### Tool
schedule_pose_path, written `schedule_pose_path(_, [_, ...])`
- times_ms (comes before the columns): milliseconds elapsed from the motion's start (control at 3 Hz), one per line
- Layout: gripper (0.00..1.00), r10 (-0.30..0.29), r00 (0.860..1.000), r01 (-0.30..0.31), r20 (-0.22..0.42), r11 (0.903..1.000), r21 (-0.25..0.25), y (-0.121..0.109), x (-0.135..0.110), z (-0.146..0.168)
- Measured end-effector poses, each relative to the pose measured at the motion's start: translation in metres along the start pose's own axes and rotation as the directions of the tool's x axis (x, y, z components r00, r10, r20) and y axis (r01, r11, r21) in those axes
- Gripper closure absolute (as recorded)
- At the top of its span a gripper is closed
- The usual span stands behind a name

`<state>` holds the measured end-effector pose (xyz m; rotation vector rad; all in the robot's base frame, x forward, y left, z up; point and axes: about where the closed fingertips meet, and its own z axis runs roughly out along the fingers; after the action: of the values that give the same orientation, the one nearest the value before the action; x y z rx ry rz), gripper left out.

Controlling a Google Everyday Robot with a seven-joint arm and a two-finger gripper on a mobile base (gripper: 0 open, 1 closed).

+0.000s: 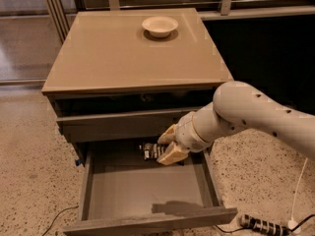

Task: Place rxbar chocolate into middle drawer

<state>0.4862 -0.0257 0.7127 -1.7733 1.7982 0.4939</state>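
Camera view is showing the middle drawer [142, 188] standing pulled out with its floor bare, so the opening step is looking done. Over the drawer's back part, the rxbar chocolate [148, 150] is showing as a small dark glossy bar with pale lettering, lying roughly level; it is not yet touching the drawer floor. Just right of it, the gripper [161, 150] is pinching the bar between its 2 tan fingers [173, 154]. By my judgement, only lowering the bar, releasing and withdrawing are remaining
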Motion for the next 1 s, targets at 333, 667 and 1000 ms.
schedule_pose_path(333, [1.0, -0.031, 0.999, 0.031, -0.016, 0.9995, -0.011, -0.012, 0.012, 0.026])
schedule_pose_path(667, [1.0, -0.032, 0.999, 0.031, -0.044, 0.9993, -0.023, -0.026, 0.044, 0.072])
schedule_pose_path(1000, [1.0, -0.002, 0.997, -0.001, -0.078, 0.999, -0.045, -0.033, 0.076, 0.112])
